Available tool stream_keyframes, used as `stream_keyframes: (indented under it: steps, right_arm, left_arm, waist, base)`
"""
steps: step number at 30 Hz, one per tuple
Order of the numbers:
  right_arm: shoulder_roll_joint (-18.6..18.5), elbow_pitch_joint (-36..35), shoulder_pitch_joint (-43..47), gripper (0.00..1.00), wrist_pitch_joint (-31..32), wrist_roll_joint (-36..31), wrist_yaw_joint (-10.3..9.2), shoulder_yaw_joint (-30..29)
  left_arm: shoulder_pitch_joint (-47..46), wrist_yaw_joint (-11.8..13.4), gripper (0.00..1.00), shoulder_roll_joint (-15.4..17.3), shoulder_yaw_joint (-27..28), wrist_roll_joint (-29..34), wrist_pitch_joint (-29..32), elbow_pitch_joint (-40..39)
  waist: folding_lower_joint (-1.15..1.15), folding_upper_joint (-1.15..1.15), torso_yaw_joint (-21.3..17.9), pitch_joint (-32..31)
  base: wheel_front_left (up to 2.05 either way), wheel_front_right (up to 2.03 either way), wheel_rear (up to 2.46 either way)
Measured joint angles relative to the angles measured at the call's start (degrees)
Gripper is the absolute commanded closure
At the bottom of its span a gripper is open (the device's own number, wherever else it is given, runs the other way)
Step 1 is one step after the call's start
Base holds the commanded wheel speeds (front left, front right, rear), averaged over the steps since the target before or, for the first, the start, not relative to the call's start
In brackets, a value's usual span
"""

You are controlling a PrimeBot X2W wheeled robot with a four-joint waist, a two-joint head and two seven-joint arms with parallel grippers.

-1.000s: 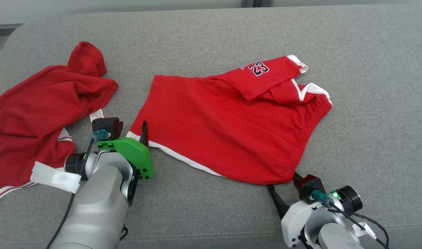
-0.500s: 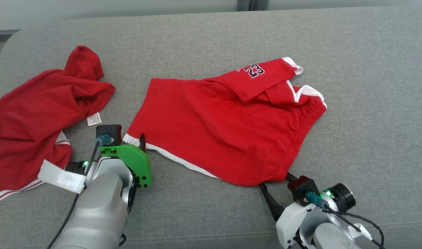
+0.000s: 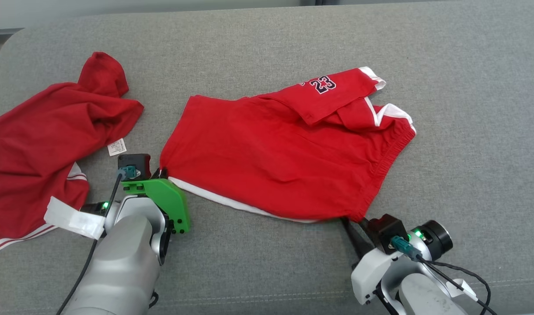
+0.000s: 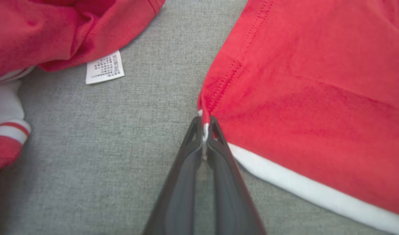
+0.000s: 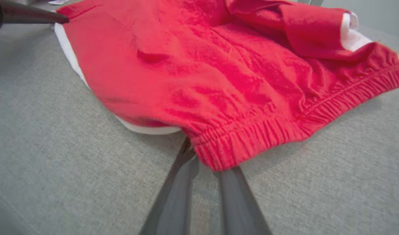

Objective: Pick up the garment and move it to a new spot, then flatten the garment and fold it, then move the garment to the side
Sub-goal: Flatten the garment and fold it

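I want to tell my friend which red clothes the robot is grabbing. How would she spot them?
Look at the big grey cushion. In its middle lie the red shorts, spread fairly flat, right of a crumpled red garment. Only the shorts have a stretchy waistband and the number 23.

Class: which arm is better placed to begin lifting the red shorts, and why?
Left. The left fingers are shut on the shorts at the hem corner; the right fingers end hidden under the waistband, grip unconfirmed.

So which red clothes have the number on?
The red shorts in the middle: 23 is printed on their folded-over leg. The crumpled red garment at the left shows no number.
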Motion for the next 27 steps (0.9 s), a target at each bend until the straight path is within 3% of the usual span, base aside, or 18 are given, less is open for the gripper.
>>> stream_keyframes:
  steps: [9, 14, 27]
  right_arm:
    - [-1.51, -4.11, 0.09, 1.0, -0.77, 0.25, 0.0, -0.58]
    - [-3.82, -8.66, 0.08, 1.0, 1.66, 3.59, 0.0, 1.2]
    - [-17.71, -26.08, -4.09, 1.0, 19.41, 26.18, 0.0, 5.89]
  left_arm:
    - [0.14, -1.68, 1.0, 0.0, 0.8, -1.29, -4.09, -1.34]
    - [-1.05, -2.47, 1.0, -0.02, 1.48, -2.57, -5.1, -3.13]
    - [-3.62, -2.54, 1.0, -0.05, 5.59, -5.59, -6.28, -12.8]
  waist:
    - [0.0, 0.0, 0.09, -1.71]
    - [0.0, 0.0, -0.02, -3.09]
    - [0.0, 0.0, -2.44, -5.64]
  base:
    - [0.0, 0.0, 0.0]
    - [0.0, 0.0, 0.0]
    - [0.0, 0.0, 0.0]
